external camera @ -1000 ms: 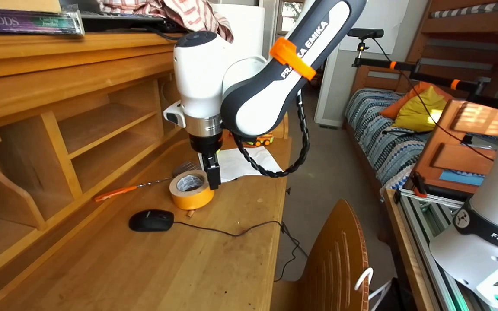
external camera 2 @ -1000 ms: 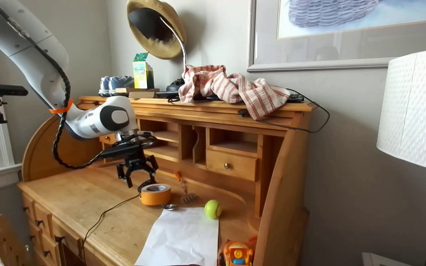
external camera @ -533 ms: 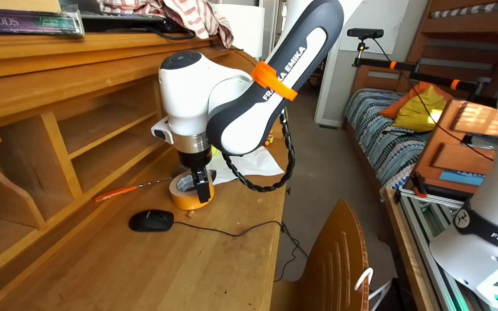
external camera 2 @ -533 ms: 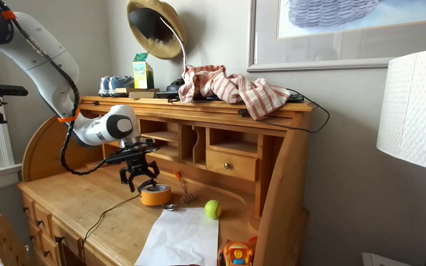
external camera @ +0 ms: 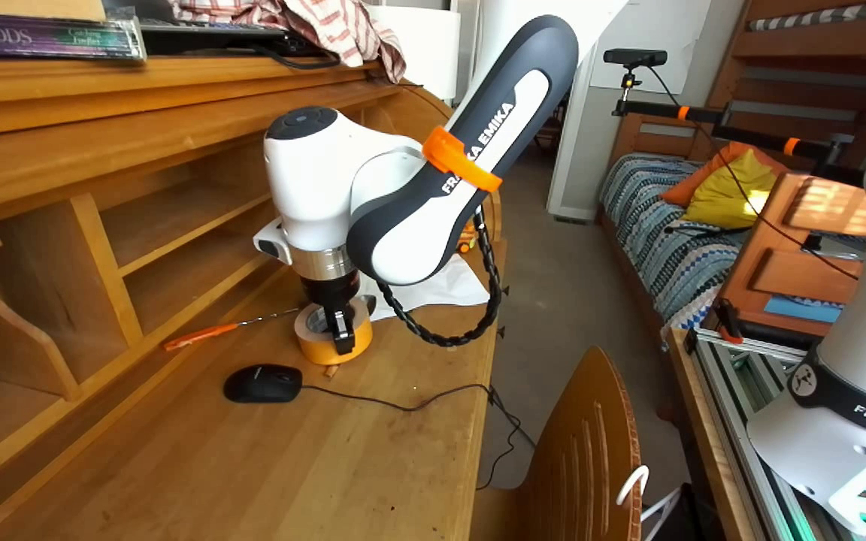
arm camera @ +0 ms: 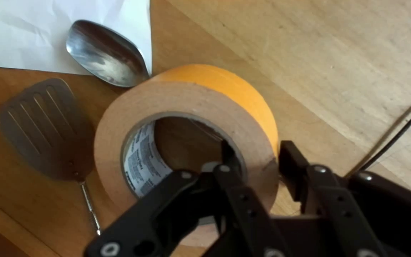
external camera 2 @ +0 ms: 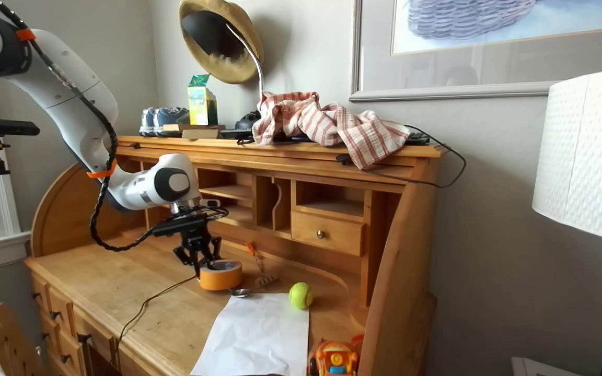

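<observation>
A thick roll of orange tape [arm camera: 184,94] lies flat on the desk, seen in all views. My gripper [arm camera: 257,159] points down over one side of the roll. One of its black fingers [arm camera: 231,160] is inside the hole, close against the inner wall. The opposite finger [arm camera: 293,160] sits at the orange outer side, and the jaws are still closing around the wall of the roll. The lower ends of the fingers are partly hidden. In the wrist view a metal spoon bowl [arm camera: 105,53] lies against the roll, and a slotted spatula [arm camera: 45,132] lies beside it.
Paper [external camera 2: 259,329], a tennis ball [external camera 2: 300,295] and an orange toy vehicle [external camera 2: 336,359] are near the roll. A black mouse [external camera: 263,384] lies close by, its cable [external camera: 433,406] running over the desk edge. Desk cubbies [external camera: 185,218] rise behind; a chair [external camera: 591,451] stands in front.
The arm has come down over the roll, one finger going into its hole. The jaws, wide apart before, are closing in on its wall. The roll looks unmoved.
</observation>
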